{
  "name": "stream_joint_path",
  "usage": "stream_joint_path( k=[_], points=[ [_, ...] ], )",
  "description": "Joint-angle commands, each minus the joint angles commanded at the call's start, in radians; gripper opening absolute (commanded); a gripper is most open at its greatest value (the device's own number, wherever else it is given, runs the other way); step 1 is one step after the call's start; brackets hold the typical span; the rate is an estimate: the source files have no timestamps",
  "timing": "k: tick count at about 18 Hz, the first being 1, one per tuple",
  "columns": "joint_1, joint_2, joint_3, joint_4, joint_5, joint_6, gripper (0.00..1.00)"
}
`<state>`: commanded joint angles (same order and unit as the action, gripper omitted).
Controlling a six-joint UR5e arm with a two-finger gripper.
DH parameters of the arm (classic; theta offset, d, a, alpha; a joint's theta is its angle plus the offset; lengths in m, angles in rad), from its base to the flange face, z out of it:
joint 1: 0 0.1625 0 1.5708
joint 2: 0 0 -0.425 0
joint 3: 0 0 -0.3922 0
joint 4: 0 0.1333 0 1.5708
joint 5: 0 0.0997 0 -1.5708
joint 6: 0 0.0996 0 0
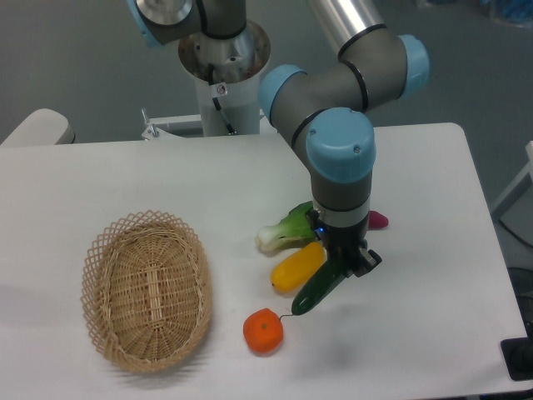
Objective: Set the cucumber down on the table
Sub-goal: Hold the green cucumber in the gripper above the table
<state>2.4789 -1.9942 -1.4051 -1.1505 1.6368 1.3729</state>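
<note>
A white surface (pixel 166 175) w/ rounded corners is seen against a grey floor; one robot arm is mounted at its far edge. One gripper (pixel 348 265) is pointed down over the right-centre of the surface, and its fingers are closed on the upper end of one cucumber (pixel 319 290). The cucumber is dark green and glossy, and is tilted down-left from the fingers, w/ its thin stem tip at the lower end; whether the tip touches the surface cannot be told.

Items counted, relative to the fingers:
- 1 yellow oblong vegetable (pixel 297 267), just left of the fingers, lying on the surface below the held cucumber, not touching it.
- 1 bok choy (pixel 287 227), light green w/ white stalk, up-left of the fingers, just behind the yellow one.
- 1 orange fruit (pixel 263 330), down-left of the fingers, lower than the cucumber's stem tip and apart from it.
- 1 pink item (pixel 378 221), behind-right of the fingers, mostly hidden by the arm; type cannot be told.
- 1 oval wicker basket (pixel 146 289), well to the left of the fingers, nothing seen inside.
</note>
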Motion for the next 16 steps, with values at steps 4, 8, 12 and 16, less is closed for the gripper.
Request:
stream_joint_path(
  k=[4, 8, 12, 16],
  points=[
    [0.0, -0.002, 0.001, 0.0, 0.0, 0.0, 0.32],
    [0.0, -0.005, 0.002, 0.002, -0.006, -0.003, 0.32],
    [-0.005, -0.014, -0.005, 0.006, -0.005, -0.009, 0.32],
    [-0.006, -0.02, -0.009, 0.027, -0.005, -0.035, 0.32]
  ],
)
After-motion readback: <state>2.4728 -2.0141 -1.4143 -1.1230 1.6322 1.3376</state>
